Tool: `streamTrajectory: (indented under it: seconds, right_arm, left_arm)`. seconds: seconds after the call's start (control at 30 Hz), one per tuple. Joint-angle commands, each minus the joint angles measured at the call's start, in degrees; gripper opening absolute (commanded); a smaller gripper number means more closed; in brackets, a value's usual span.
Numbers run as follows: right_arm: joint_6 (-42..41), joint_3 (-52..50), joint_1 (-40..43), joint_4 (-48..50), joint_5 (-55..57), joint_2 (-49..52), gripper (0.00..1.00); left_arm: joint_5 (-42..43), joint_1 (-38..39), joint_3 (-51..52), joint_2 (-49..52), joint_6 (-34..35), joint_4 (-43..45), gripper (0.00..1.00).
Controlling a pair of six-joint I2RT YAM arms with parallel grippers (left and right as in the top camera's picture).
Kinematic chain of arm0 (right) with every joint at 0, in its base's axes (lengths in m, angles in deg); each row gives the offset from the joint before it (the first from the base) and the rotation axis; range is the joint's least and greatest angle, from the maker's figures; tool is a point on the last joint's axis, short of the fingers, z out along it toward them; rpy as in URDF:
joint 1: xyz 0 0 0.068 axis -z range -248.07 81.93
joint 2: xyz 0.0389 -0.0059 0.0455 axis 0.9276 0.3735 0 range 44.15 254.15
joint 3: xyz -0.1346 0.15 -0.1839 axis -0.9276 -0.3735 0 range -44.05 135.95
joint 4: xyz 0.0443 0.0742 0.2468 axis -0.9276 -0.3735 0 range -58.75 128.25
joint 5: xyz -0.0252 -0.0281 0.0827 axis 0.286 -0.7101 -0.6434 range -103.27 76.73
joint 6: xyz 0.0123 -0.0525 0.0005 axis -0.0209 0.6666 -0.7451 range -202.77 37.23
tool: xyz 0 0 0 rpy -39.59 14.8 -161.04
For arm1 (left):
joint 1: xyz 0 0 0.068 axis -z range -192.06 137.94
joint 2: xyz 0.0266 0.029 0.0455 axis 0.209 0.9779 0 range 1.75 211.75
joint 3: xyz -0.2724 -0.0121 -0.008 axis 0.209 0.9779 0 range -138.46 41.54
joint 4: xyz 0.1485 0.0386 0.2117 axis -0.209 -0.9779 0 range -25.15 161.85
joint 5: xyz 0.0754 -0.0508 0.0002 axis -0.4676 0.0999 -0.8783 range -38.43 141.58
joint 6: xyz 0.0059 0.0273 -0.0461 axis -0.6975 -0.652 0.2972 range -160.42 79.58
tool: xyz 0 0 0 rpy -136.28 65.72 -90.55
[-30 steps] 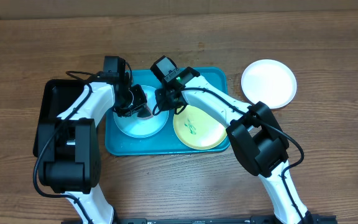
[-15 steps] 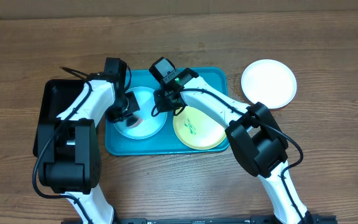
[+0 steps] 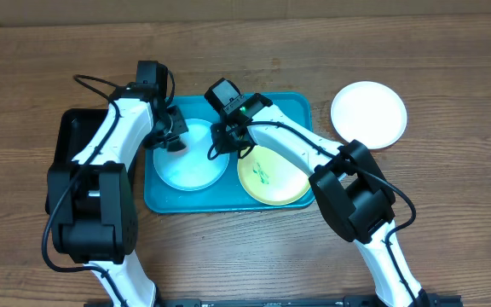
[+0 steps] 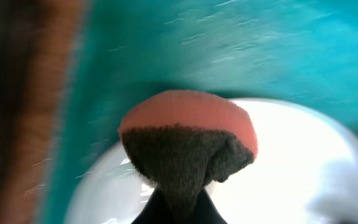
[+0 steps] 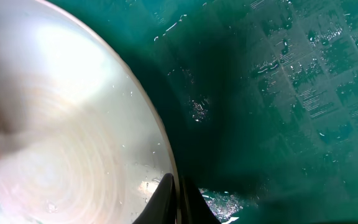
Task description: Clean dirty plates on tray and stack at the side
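The pale blue plate (image 3: 193, 162) lies in the left half of the turquoise tray (image 3: 292, 107), with the yellow-green plate (image 3: 271, 175) and its teal smear beside it on the right. Off the tray, at the far right, the white plate (image 3: 368, 113) rests on the table. My left gripper (image 3: 174, 139) hangs over the blue plate's far-left rim, shut on a sponge (image 4: 188, 140) with an orange top and dark scouring face. My right gripper (image 3: 226, 141) is shut on the blue plate's right rim (image 5: 160, 155), a finger on either side of the edge.
A narrow black tray (image 3: 66, 153) sits left of the turquoise one, under the left arm. Wet tray floor (image 5: 278, 93) shows beside the pinched rim. Bare wooden table (image 3: 450, 213) surrounds everything.
My left gripper has carried the sponge from the blue plate's middle up and left to its far-left rim. The right gripper has kept its hold on the rim.
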Motion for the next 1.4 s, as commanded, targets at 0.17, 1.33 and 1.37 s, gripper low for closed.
streamTrajectory:
  seconds: [0.17, 1.33, 1.37]
  right_arm:
    - [-0.3, 0.0, 0.5, -0.6, 3.3, 1.7, 0.04]
    - [1.9, 1.3, 0.3, -1.5, 3.3, 1.4, 0.04]
    - [3.3, 2.1, 0.1, -2.0, 3.3, 1.1, 0.04]
  left_arm:
    - [12.2, 0.2, 5.0, 0.7, -1.1, 2.3, 0.04]
    - [-29.5, -3.6, -20.0, -2.1, 9.7, -28.5, 0.04]
    - [-28.5, -4.6, -20.1, -2.5, 9.7, -28.1, 0.04]
